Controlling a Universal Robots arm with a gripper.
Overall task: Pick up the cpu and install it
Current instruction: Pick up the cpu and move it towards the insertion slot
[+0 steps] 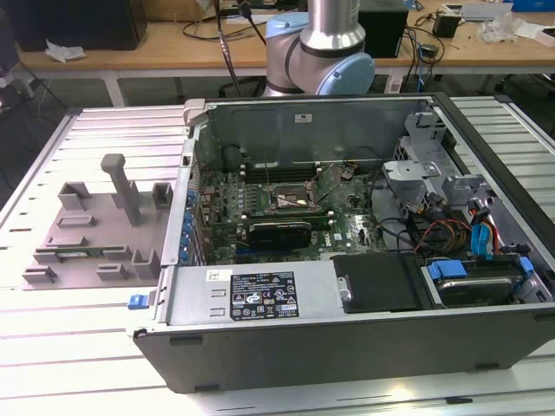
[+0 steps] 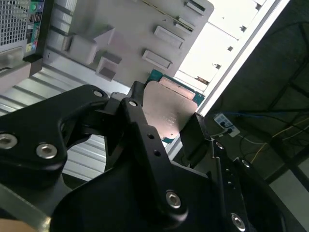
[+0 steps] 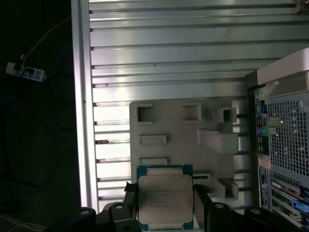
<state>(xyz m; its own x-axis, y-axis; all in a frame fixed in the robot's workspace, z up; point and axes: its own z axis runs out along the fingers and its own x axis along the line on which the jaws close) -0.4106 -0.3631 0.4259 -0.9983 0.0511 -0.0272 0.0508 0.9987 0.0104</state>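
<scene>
In the first wrist view I see my black two-finger gripper (image 3: 165,194) clenched on the small square silvery-topped cpu (image 3: 165,205), lifted well clear of the grey plastic tray with blocky posts (image 3: 174,126)

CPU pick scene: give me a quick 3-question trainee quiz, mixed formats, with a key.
1. True or false: the gripper is shut on the cpu.
2. In the first wrist view, what lies beyond the held cpu? A. a grey tray B. a keyboard C. a wooden box
3. Fill in: in the exterior view, the grey tray sits on the exterior view's ____ of the open computer case.

Key: 1 true; 2 A; 3 left.
</scene>
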